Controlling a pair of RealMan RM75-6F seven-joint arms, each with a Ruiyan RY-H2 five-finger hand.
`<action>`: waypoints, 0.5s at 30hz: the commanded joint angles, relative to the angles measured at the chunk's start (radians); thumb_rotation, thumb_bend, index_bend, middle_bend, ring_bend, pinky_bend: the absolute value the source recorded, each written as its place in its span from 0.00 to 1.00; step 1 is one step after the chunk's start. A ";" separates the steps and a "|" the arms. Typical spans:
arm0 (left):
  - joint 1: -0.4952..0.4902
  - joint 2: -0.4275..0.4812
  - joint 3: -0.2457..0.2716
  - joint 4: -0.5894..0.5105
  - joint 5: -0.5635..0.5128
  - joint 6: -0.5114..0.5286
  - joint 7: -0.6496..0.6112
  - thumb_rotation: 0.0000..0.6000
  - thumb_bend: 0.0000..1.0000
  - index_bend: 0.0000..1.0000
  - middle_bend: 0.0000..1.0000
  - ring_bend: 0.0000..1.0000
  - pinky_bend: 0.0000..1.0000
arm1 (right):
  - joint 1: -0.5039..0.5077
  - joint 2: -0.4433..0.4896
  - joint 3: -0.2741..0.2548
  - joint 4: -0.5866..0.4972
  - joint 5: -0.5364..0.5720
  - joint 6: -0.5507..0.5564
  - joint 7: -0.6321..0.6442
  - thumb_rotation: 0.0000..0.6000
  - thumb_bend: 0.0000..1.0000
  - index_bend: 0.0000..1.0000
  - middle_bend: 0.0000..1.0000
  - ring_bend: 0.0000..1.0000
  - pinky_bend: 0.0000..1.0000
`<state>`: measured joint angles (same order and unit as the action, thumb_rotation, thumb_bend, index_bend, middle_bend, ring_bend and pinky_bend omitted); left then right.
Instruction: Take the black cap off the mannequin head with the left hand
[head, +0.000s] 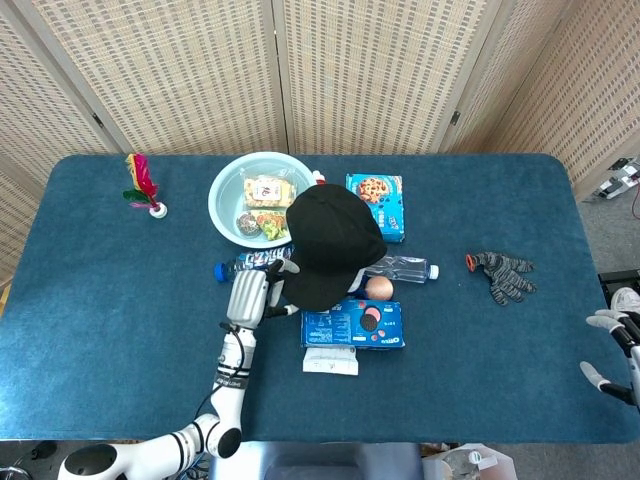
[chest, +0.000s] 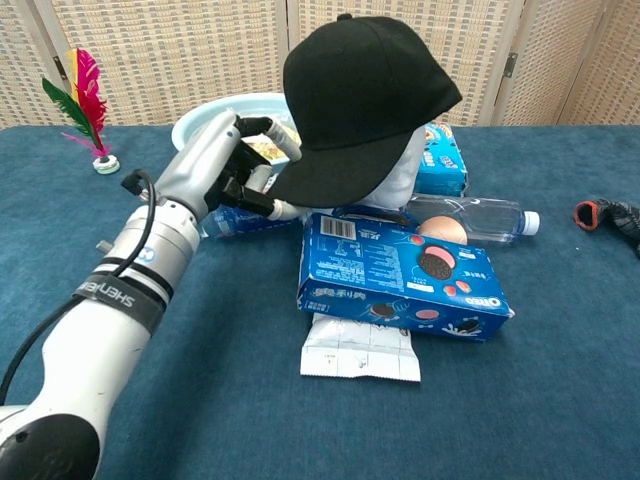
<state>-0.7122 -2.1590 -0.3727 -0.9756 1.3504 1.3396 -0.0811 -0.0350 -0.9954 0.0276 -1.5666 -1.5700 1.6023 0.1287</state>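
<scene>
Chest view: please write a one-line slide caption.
Left hand reaches the brim of the black cap on the mannequin head.

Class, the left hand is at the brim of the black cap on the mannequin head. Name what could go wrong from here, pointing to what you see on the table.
1. The left hand is at the brim of the black cap; lifting by the brim alone may tilt the mannequin head rather than free the cap.
2. If the head tips, it could hit the cookie box, egg and water bottle crowded at its base.
3. The bowl sits right behind the hand, so pulling back may bump it.
</scene>
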 joint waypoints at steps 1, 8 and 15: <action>-0.005 -0.004 -0.005 0.009 0.000 0.002 -0.008 1.00 0.07 0.43 0.92 1.00 1.00 | 0.000 0.000 0.001 0.000 0.001 0.000 0.000 1.00 0.20 0.33 0.29 0.22 0.32; -0.014 -0.010 -0.017 0.017 -0.007 0.005 -0.025 1.00 0.09 0.42 0.92 1.00 1.00 | 0.001 0.000 0.001 -0.001 0.001 -0.003 -0.001 1.00 0.20 0.33 0.29 0.22 0.32; -0.018 -0.008 -0.039 0.011 -0.024 0.010 -0.038 1.00 0.11 0.39 0.92 1.00 1.00 | 0.001 0.003 0.001 -0.006 0.000 -0.004 -0.005 1.00 0.20 0.33 0.29 0.22 0.32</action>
<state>-0.7303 -2.1684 -0.4085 -0.9632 1.3292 1.3488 -0.1171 -0.0343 -0.9926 0.0289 -1.5722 -1.5699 1.5984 0.1239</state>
